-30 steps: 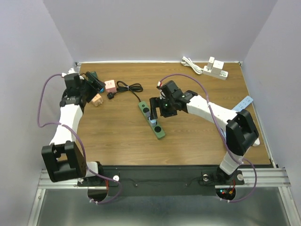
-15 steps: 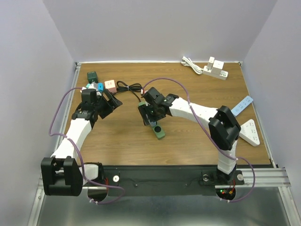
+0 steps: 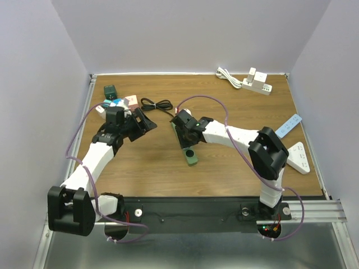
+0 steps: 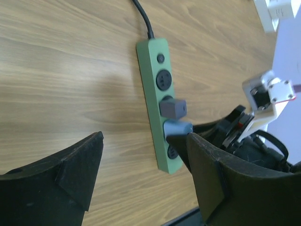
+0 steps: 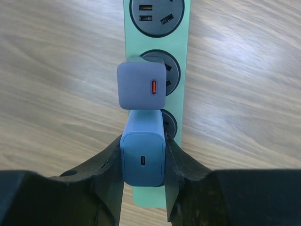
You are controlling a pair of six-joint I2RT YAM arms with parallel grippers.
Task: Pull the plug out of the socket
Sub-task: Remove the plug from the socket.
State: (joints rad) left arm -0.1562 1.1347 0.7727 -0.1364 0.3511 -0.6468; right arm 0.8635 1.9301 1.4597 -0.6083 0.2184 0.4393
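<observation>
Cord (image 3: 157, 105) trails from the far end of the green power strip (image 3: 192, 157) in your overhead view. Your right gripper (image 3: 182, 130) sits over the middle of the strip, while your left gripper (image 3: 147, 124) hangs off to the strip's left, apart from it.

From the left wrist you see its two fingers (image 4: 75, 165) spread wide with nothing between them. Beyond them a grey plug (image 4: 173, 107) and a blue plug (image 4: 178, 127) stand side by side in the strip.

From the right wrist, your right gripper presses both flanks of the blue plug, clamped on it. That plug sits in the strip's socket, just beside the grey plug.
</observation>
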